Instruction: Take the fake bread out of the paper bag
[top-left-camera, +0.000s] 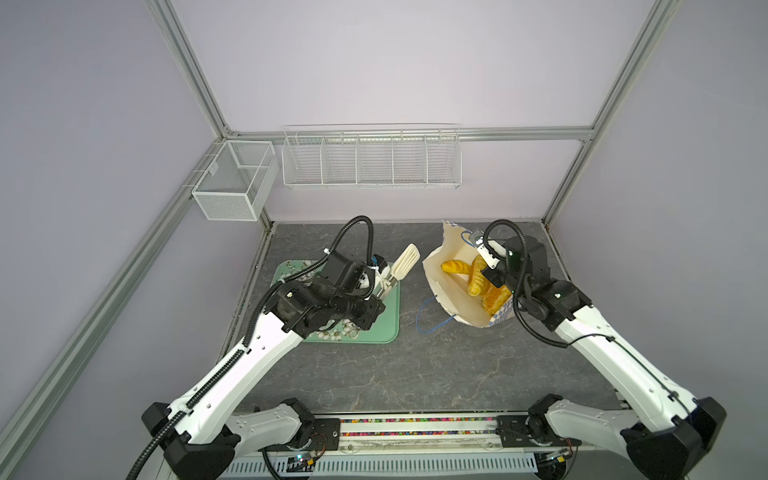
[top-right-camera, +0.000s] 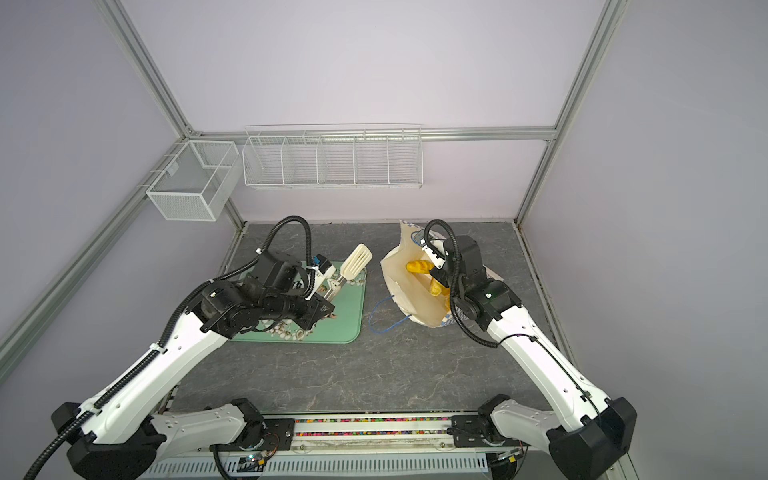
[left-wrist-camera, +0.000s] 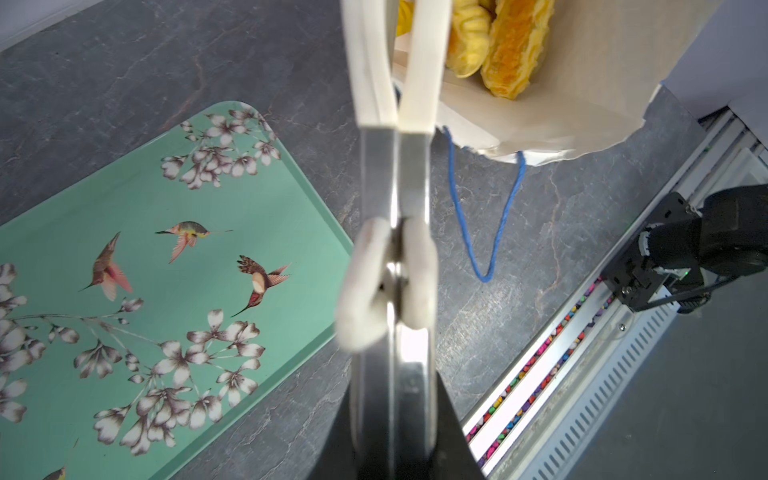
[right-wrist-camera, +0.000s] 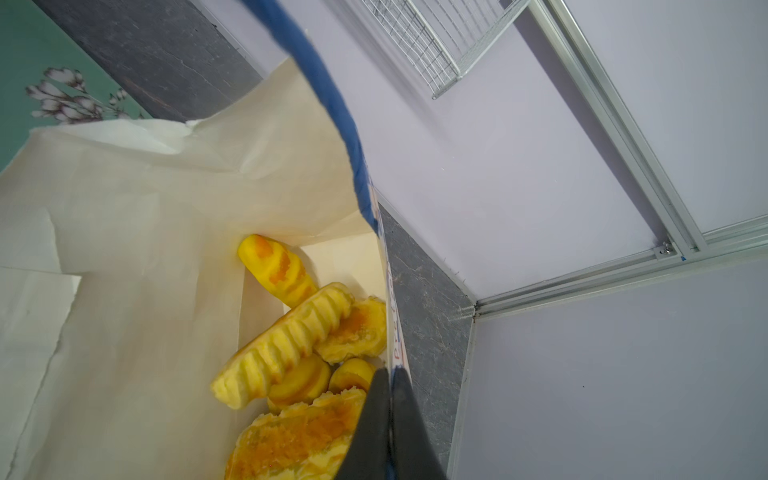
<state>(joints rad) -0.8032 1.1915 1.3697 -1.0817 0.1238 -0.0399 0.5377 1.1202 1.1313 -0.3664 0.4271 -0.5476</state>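
The paper bag (top-left-camera: 446, 301) (top-right-camera: 401, 291) stands open at the right of the table, leaning, cream inside, with a blue-checked band outside. Several pieces of fake bread (top-left-camera: 456, 266) (top-right-camera: 417, 266) (right-wrist-camera: 286, 345) (left-wrist-camera: 515, 45) lie at its bottom: ribbed loaves, round buns and a flat slice. My right gripper (right-wrist-camera: 388, 376) (top-left-camera: 492, 277) is shut on the bag's right wall at the rim. My left gripper (left-wrist-camera: 392, 415) (top-left-camera: 380, 287) is shut on cream-tipped metal tongs (top-left-camera: 405, 261) (left-wrist-camera: 395, 174). The tongs are closed and point toward the bag's mouth, short of it.
A green tray (top-left-camera: 390, 320) (left-wrist-camera: 124, 232) with birds and flowers lies under the left arm. A blue cord handle (top-left-camera: 428, 322) (left-wrist-camera: 484, 249) trails from the bag onto the table. Wire baskets (top-left-camera: 372, 160) hang on the back wall. A rail (top-left-camera: 415, 428) runs along the front edge.
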